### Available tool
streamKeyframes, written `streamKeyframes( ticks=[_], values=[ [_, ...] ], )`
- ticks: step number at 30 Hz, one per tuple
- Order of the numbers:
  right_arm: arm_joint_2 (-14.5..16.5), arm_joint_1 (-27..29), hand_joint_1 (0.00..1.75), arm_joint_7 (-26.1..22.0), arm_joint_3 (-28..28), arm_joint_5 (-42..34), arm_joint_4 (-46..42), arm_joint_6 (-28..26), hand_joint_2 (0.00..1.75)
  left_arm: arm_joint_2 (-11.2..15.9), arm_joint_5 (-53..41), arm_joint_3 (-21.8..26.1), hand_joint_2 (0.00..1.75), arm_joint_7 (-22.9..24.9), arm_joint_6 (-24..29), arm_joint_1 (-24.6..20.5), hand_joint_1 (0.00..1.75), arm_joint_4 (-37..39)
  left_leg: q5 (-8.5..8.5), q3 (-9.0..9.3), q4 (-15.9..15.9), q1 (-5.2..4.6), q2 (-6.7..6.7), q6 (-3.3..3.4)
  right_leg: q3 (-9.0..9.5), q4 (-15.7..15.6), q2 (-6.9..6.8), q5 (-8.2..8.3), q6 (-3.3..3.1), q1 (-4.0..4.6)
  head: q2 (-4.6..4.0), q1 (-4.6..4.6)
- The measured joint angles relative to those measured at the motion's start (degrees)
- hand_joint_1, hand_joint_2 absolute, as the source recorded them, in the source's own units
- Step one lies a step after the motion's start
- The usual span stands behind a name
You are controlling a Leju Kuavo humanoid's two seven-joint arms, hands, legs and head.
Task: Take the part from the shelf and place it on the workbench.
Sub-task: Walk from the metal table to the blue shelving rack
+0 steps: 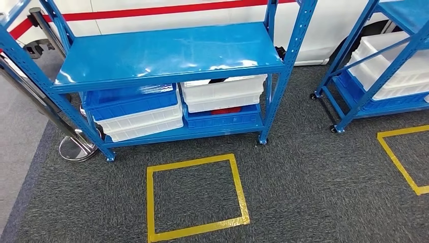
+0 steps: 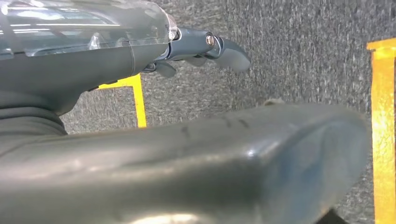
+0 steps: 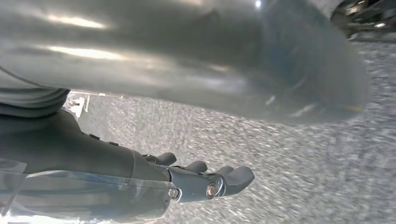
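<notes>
Head view: blue steel shelf at 12 o'clock, stacked white and blue plastic bins underneath.
Left hand and right hand hang released, grasping nothing; can't spot any part or workbench.

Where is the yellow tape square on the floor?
In the head view, the yellow tape square lies on the grey carpet, just in front of the blue shelf.

Both my hands, left and right, hang empty over bare carpet; ahead, the shelf top lies open, bins crowding below.
</notes>
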Motion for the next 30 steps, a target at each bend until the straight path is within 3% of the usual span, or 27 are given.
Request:
streamKeyframes(
  ticks=[1,2,4,6,9,10,12,14,15,16,17,19,21,24,25,27,29,30],
  values=[
    [0.01,0.0,0.0,-0.01,-0.03,-0.06,0.0,0.01,0.0,0.01,0.0,-0.01,0.0,0.03,0.01,0.11,0.0,0.0,0.2,-0.29,-1.49,0.03,0.08,-0.03,0.84,0.0,-0.12,-0.66,0.06,-0.01,0.0,0.0],
    [0.02,-0.01,0.0,-0.01,-0.07,-0.1,0.0,0.02,0.0,0.02,0.0,-0.01,0.0,0.06,0.05,0.2,0.0,0.0,1.96,0.11,-4.46,0.03,0.18,0.14,1.73,-0.01,-0.26,-1.33,0.15,-0.01,0.0,0.0],
    [0.05,0.05,0.0,0.0,-0.16,-0.15,0.02,0.04,0.0,0.06,0.0,-0.01,0.0,0.14,0.13,0.38,0.0,0.0,8.11,1.43,-11.33,-0.16,0.56,0.74,3.19,0.02,-0.48,-2.61,0.51,0.09,0.0,0.01],
    [0.08,-0.03,0.0,0.0,-0.24,-0.16,0.03,0.04,0.0,0.07,0.0,-0.01,0.0,0.26,0.16,0.42,0.0,0.0,11.45,2.22,-14.54,-0.4,0.78,1.45,4.13,0.01,-0.59,-3.66,1.16,0.27,0.0,0.01],
    [0.05,-0.25,0.0,-0.12,-0.35,-0.17,0.0,0.06,0.0,-0.07,0.0,-0.01,0.0,0.39,0.17,0.38,0.0,0.0,11.08,3.66,-15.31,-0.18,0.47,2.62,4.54,1.56,-0.63,-3.57,2.29,0.39,0.0,0.01],
    [0.04,-0.29,0.0,-0.17,-0.38,-0.17,-0.01,0.07,0.0,-0.1,0.0,-0.01,0.0,0.43,0.17,0.35,0.0,0.0,10.84,4.38,-15.6,-0.06,0.42,3.02,3.62,3.5,-0.61,-3.52,2.56,0.37,0.0,0.01],
    [0.05,-0.36,0.0,-0.26,-0.4,-0.17,-0.02,0.08,0.0,-0.14,0.02,-0.01,0.0,0.5,0.24,0.21,0.0,0.0,10.11,5.59,-15.92,-0.01,0.4,3.58,-0.27,9.62,-0.57,-5.11,2.89,0.17,0.0,0.02],
    [0.08,-0.38,0.0,-0.32,-0.43,-0.17,-0.02,0.08,0.0,-0.13,0.04,-0.01,0.0,0.57,0.31,0.15,0.0,0.0,9.1,6.57,-15.95,-0.09,0.26,3.74,-5.05,15.17,-0.58,-8.38,3.12,0.03,0.0,0.02],
    [0.08,-0.35,0.0,-0.33,-0.45,-0.17,-0.02,0.08,0.0,-0.13,0.04,-0.01,0.0,0.6,0.33,0.22,0.0,0.0,8.48,7.25,-15.95,-0.12,0.13,3.69,-6.66,16.08,-0.58,-9.42,3.16,-0.01,0.0,0.02],
    [0.08,-0.27,0.0,-0.33,-0.48,-0.18,-0.02,0.07,0.0,-0.14,0.05,-0.01,0.0,0.61,0.33,0.31,0.0,0.0,7.83,8.09,-15.95,-0.13,-0.01,3.6,-7.48,15.31,-0.58,-9.27,3.15,-0.01,0.0,0.02],
    [0.08,-0.15,0.0,-0.33,-0.5,-0.18,-0.02,0.07,0.0,-0.14,0.05,-0.01,0.0,0.62,0.33,0.37,0.0,0.0,7.13,9.03,-15.95,-0.14,-0.14,3.49,-7.62,13.04,-0.58,-7.75,3.02,0.01,0.0,0.02],
    [0.04,0.23,0.0,-0.33,-0.63,-0.21,0.01,0.07,0.0,-0.21,0.07,-0.01,0.0,0.65,0.32,0.44,0.0,0.0,5.66,10.65,-15.93,-0.2,-0.33,3.16,-7.12,6.58,-0.52,-1.38,2.4,0.33,0.0,0.02],
    [-0.04,0.33,0.0,-0.36,-0.82,-0.25,0.04,0.09,0.0,-0.32,0.07,-0.01,0.0,0.71,0.32,0.3,0.0,0.0,4.36,11.78,-16.13,-0.34,-0.49,2.58,-6.64,2.89,-0.42,2.88,1.76,0.78,0.0,0.02],
    [-0.04,-0.02,0.0,-0.37,-0.98,-0.25,0.01,0.16,0.0,-0.31,0.04,-0.02,0.0,0.79,0.32,-0.01,0.0,0.0,4.54,13.15,-15.27,-0.41,-0.47,1.62,-4.69,1.43,-0.34,2.72,0.85,0.73,0.0,0.0],
    [-0.02,-0.02,0.0,-0.36,-1.02,-0.24,0.01,0.24,0.0,-0.26,0.03,-0.03,0.0,0.82,0.32,-0.11,0.0,0.0,4.9,12.69,-13.46,-0.38,-0.34,1.38,-3.68,0.88,-0.39,2.4,0.48,0.57,0.0,-0.02],
    [0.01,-0.07,0.0,-0.34,-1.13,-0.22,0.0,0.38,0.0,-0.17,0.03,-0.04,0.0,0.91,0.31,-0.31,0.0,0.0,3.9,9.37,-7.62,-0.12,-0.08,0.87,-1.89,0.19,-0.52,1.5,-0.05,0.38,0.0,-0.01],
    [-0.01,-0.21,0.0,-0.33,-1.24,-0.21,0.0,0.51,0.0,-0.17,0.03,-0.07,0.0,1.02,0.3,-0.32,0.0,0.0,0.72,4.66,-1.97,0.19,-0.02,0.32,-0.54,0.06,-0.47,0.26,-0.2,0.34,0.0,-0.02],
    [-0.01,-0.25,0.0,-0.32,-1.27,-0.21,0.0,0.58,0.0,-0.17,0.03,-0.1,0.0,1.06,0.3,-0.23,0.0,0.0,-0.51,2.92,-0.88,0.32,0.01,0.07,0.21,0.06,-0.4,-0.42,-0.17,0.33,0.0,-0.03]
  ],
)
